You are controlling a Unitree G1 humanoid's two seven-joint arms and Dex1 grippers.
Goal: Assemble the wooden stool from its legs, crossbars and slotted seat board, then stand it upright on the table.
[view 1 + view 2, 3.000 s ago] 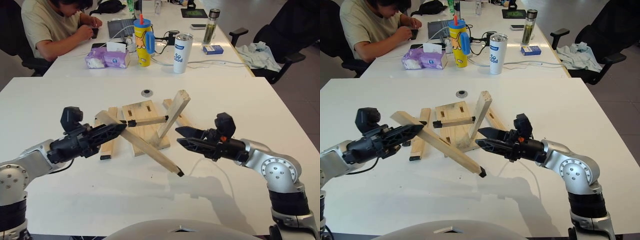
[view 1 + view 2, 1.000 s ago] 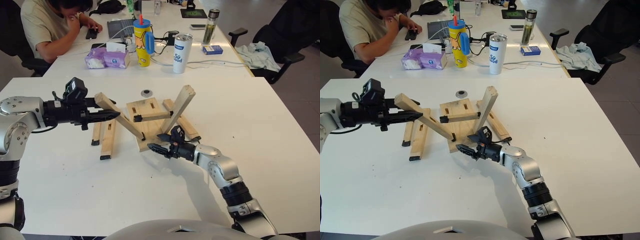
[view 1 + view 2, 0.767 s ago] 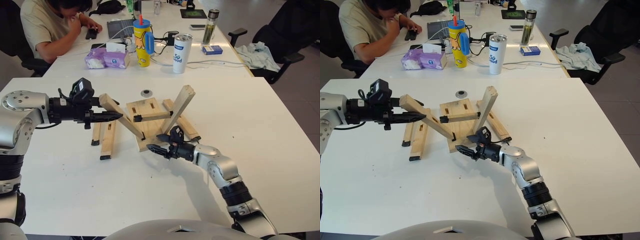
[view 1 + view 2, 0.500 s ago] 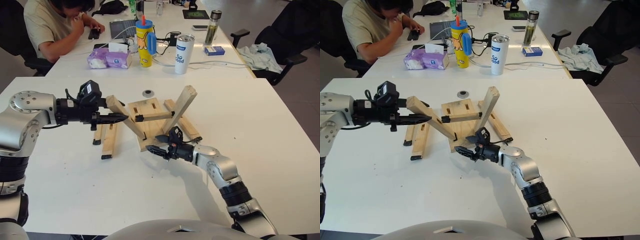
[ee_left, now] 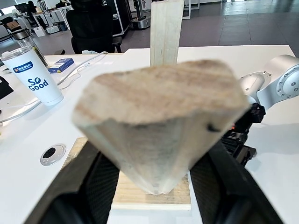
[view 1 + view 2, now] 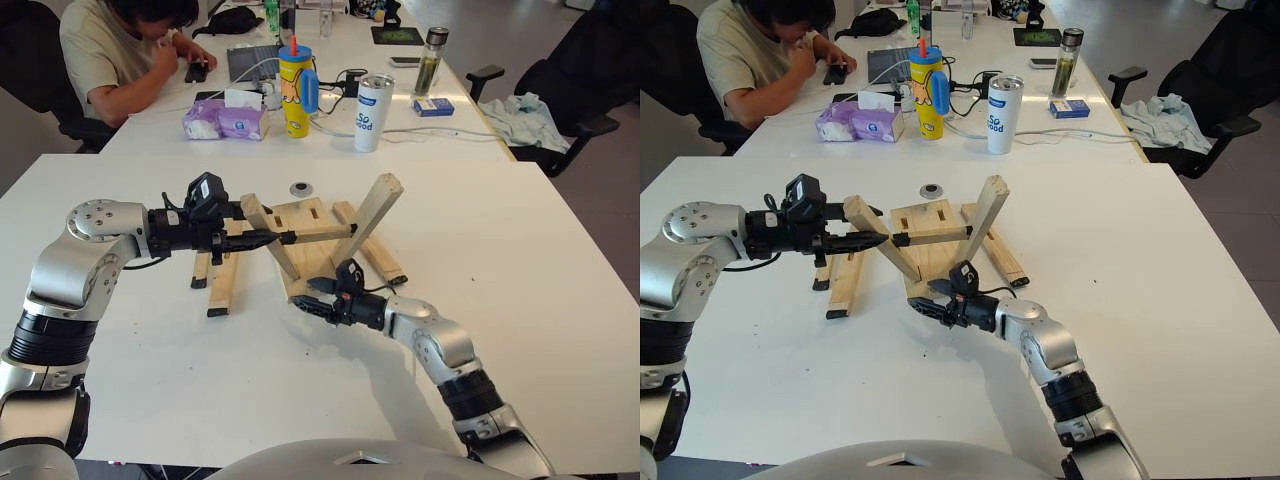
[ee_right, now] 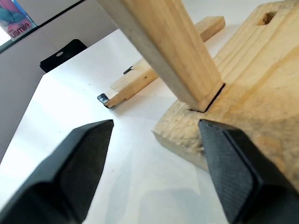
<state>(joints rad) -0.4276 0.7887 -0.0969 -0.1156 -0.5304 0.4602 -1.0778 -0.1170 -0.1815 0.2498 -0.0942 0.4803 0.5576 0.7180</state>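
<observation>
Roughly half done: the seat board (image 6: 306,212) lay flat mid-way across the surface (image 6: 500,250) with two legs (image 6: 368,215) slotted in, the left gripper (image 6: 258,238) pinching one leg (image 6: 274,252), the right gripper (image 6: 308,303) spread at the board's near edge, and spare pieces (image 6: 222,282) still loose.

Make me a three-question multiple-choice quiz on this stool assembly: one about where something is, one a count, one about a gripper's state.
1. Where is the right gripper?
A. At the near edge of the seat board
B. Beside the white tumbler
C. Over the loose pieces left of the board

2. How many legs rise from the seat board?
A. None
B. Four
C. Two

3. What state is the left gripper in?
A. Open above the bare table
B. Shut on the top end of a slanting leg
C. Shut on the tumbler

Answers: 1 A, its open fingers sit at the board's near edge. 2 C, two slanted legs joined by a crossbar. 3 B, the leg's end sits between its fingers.
</observation>
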